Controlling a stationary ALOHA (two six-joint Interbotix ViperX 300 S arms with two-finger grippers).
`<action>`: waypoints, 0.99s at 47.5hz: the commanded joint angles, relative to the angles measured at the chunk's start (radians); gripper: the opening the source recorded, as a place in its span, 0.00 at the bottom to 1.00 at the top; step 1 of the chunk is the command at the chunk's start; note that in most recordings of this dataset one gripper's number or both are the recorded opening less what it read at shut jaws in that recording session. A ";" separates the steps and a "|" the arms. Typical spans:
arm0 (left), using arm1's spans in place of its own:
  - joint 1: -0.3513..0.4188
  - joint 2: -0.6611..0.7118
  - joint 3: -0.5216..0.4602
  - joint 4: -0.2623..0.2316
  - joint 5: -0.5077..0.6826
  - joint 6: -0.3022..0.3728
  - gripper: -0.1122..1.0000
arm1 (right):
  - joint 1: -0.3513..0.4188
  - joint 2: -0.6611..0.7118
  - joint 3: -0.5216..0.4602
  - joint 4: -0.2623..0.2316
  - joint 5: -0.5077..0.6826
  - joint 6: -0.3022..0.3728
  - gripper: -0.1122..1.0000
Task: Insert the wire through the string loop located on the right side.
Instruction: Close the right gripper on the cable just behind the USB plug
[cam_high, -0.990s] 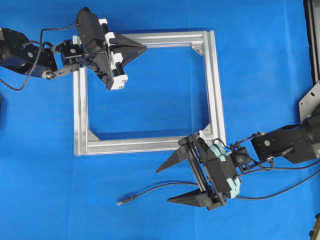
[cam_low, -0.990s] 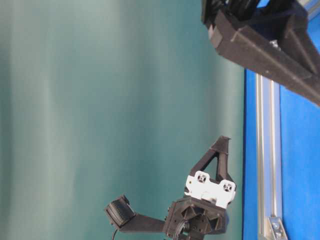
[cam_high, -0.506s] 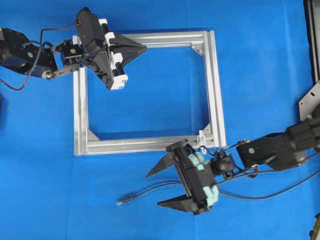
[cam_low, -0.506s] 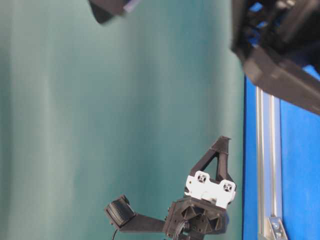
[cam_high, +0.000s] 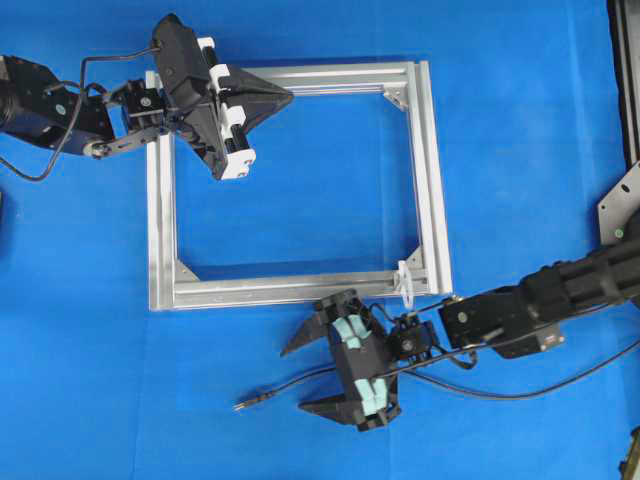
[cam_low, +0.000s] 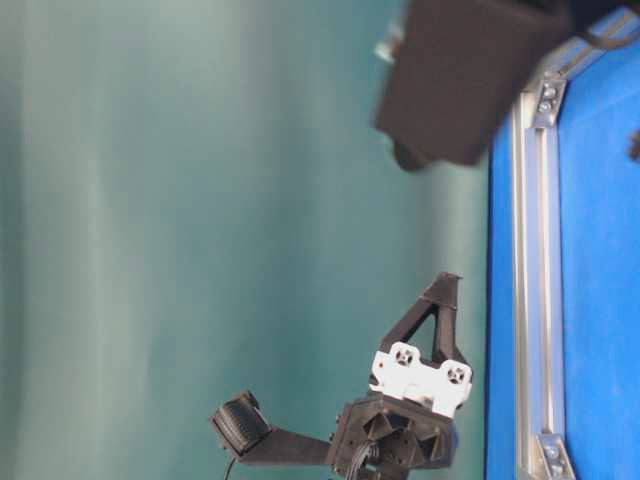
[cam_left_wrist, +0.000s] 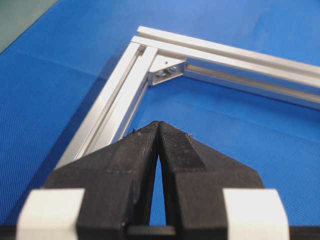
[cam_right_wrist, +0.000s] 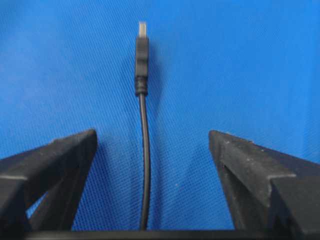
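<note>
Right claw (cam_high: 298, 378): released, has dropped leftward to straddle the wire (cam_right_wrist: 144, 150); you may clench. Left claw (cam_left_wrist: 159, 126): clenched, empty, unmoved. String loop (cam_high: 406, 281): unthreaded.

You see a square silver aluminium frame (cam_high: 432, 170), brushed with a dull sheen, on matt, finely woven blue cloth (cam_high: 520, 130). Matt black printed-plastic gripper fingers (cam_left_wrist: 175, 150) look grainy; the thin black wire (cam_right_wrist: 144, 165) looks smooth, faintly glossy.

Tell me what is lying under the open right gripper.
Under the right gripper, the wire lies on the blue mat between its open fingers, plug ahead. The gripper body covers the wire's next stretch.
</note>
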 joint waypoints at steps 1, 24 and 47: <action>0.002 -0.028 -0.006 0.003 -0.005 0.002 0.10 | 0.005 -0.006 -0.031 0.006 0.014 -0.003 0.88; 0.003 -0.031 0.002 0.003 -0.005 0.006 0.10 | 0.006 -0.005 -0.037 0.005 0.018 -0.006 0.68; 0.005 -0.031 0.002 0.003 -0.005 0.005 0.10 | 0.006 -0.012 -0.021 0.003 0.014 -0.009 0.07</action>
